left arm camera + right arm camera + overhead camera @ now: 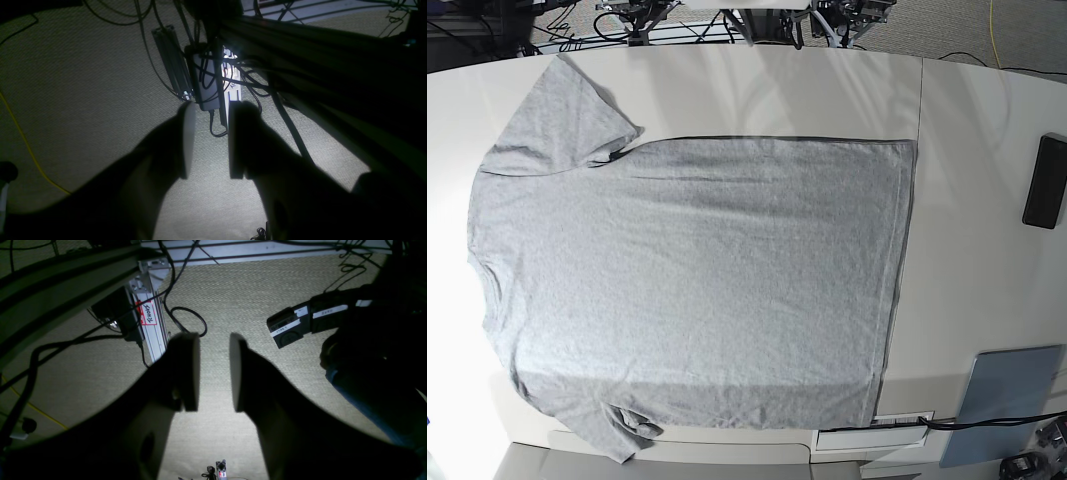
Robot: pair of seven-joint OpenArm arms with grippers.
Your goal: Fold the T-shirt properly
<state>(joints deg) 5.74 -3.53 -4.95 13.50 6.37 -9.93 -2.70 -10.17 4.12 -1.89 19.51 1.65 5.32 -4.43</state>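
Both grippers, left (208, 141) & right (215, 373), hang w/ jaws apart over carpet, holding nothing, while T-shirt (692, 290) lies flat on table (972, 200), neck at 9 o'clock, hem at 3.

T-shirt (697, 280) covers most of table (967, 150); bare strip right, black slab (1046, 182) at edge.

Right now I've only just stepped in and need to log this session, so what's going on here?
Nothing is being handled at this moment. A grey T-shirt lies spread flat and unfolded on the white table, collar toward the base view's left, hem toward its right. Both arms show in part at the top edge of the base view. The left gripper and right gripper have their jaws apart, empty, with only the carpeted floor and cables behind them. Folding has not begun.
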